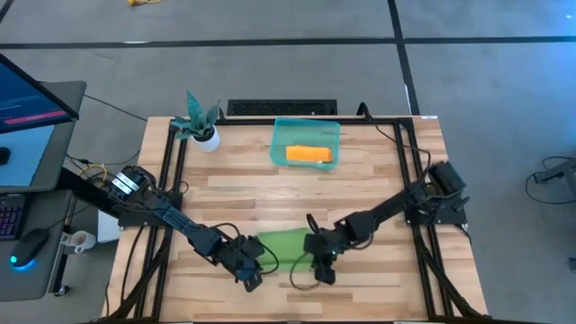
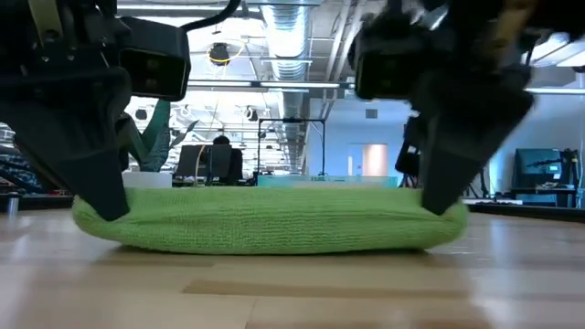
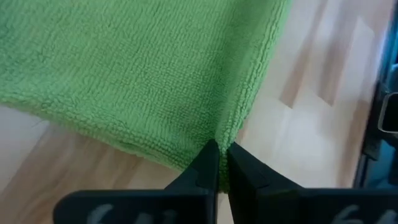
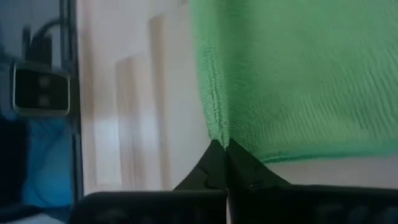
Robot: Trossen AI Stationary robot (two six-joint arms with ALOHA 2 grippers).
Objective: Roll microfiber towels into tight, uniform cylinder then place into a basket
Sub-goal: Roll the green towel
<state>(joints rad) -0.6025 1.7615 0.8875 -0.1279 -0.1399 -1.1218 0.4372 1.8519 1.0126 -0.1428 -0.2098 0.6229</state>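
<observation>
Green towel lower centre of worktop | left claw, right claw each pinched on a near corner | advice: lift evenly, roll tight | orange towel already in basket, top centre

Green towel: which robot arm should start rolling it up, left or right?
Probably neither alone. The left tool and the right tool are each shut on a near corner of the green towel, one at each end. So both look equally placed to roll it together toward the basket.
</observation>
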